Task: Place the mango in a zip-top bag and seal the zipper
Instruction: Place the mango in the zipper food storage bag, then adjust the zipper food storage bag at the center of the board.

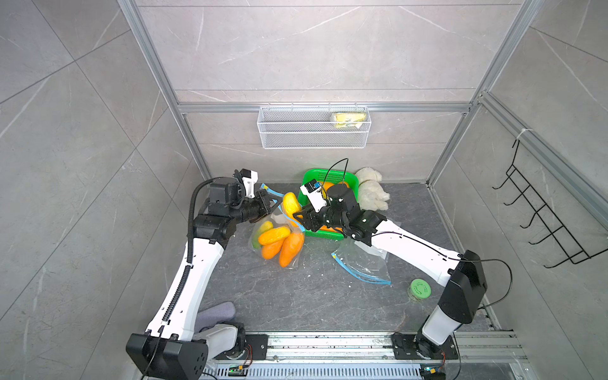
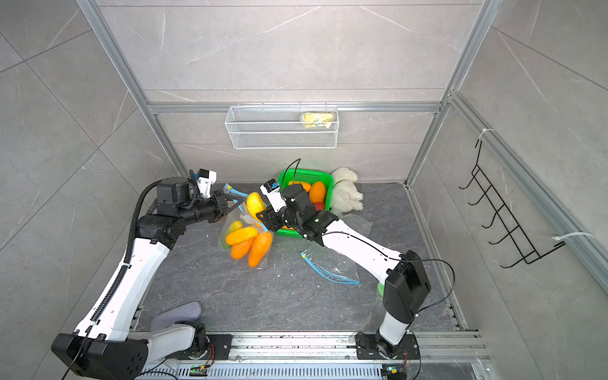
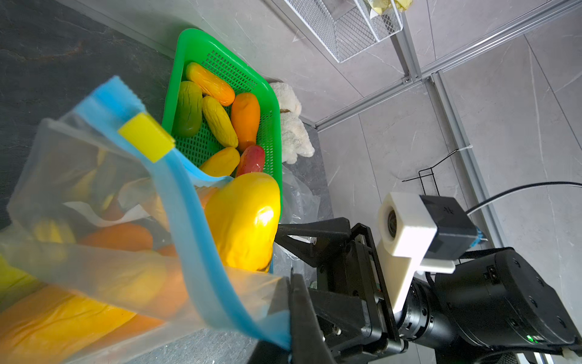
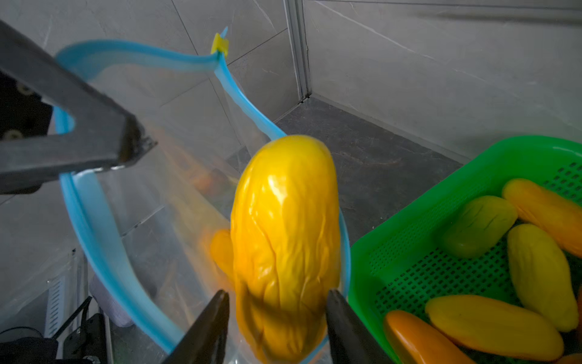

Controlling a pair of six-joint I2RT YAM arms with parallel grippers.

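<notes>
The yellow mango (image 4: 283, 236) stands end-up in the mouth of the clear zip-top bag (image 3: 94, 176), between my right gripper's (image 4: 277, 293) fingers. Those jaws stand open, with a gap showing on one side of the fruit. In both top views the mango (image 1: 292, 204) (image 2: 256, 203) sits at the bag's raised mouth. My left gripper (image 3: 291, 293) is shut on the bag's edge by the blue zipper strip and holds the mouth up. The yellow slider (image 3: 146, 137) sits at the far end of the strip. Several orange, yellow and green mangoes lie inside the bag (image 1: 275, 221).
A green basket (image 1: 348, 179) with several more mangoes stands just right of the bag, under my right arm. A white plush toy (image 1: 371, 190) lies just right of it. Another empty zip bag (image 1: 362, 266), a green-lidded jar (image 1: 419, 289) and a grey cloth (image 1: 217, 312) lie nearer the front.
</notes>
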